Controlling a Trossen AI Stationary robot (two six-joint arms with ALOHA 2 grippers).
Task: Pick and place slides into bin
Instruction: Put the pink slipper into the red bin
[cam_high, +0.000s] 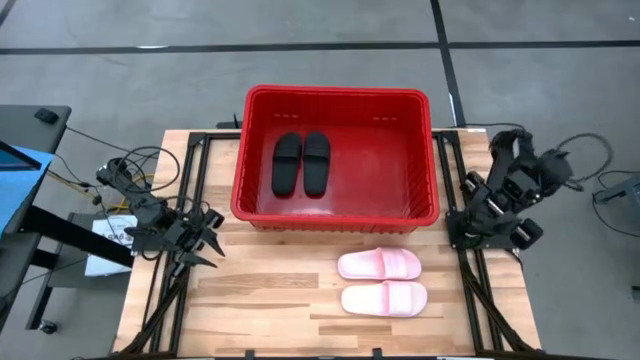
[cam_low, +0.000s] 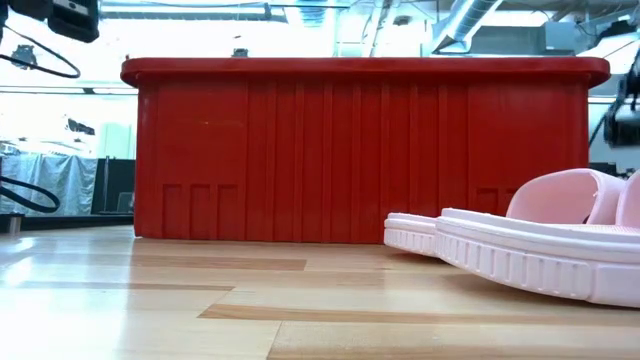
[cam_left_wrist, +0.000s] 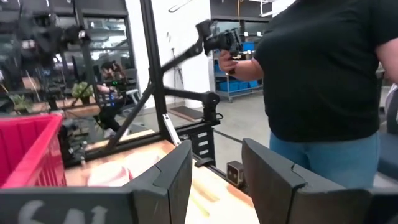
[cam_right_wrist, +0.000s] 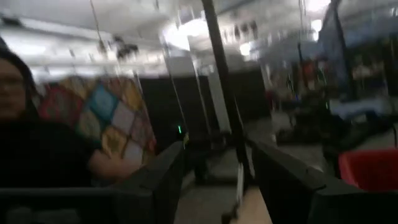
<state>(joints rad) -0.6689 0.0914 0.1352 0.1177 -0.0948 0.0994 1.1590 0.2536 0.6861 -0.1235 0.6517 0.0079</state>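
Right gripper (cam_high: 497, 213) at bin's (cam_high: 335, 95) right flank, fingers apart, holding nothing.

Left gripper (cam_high: 205, 240) off bin's left front corner, fingers spread, empty.

Two pink slides (cam_high: 381, 281) on wood in front of bin, side by side, long axes parallel to bin's front wall; right gripper judged nearer.

Two matte black slides (cam_high: 301, 163) inside bin.

Bin: red ribbed plastic, thick rim.

No readable text anywhere. Faint pale marks sit on the left gripper (cam_left_wrist: 214, 180) body, too blurred to read.
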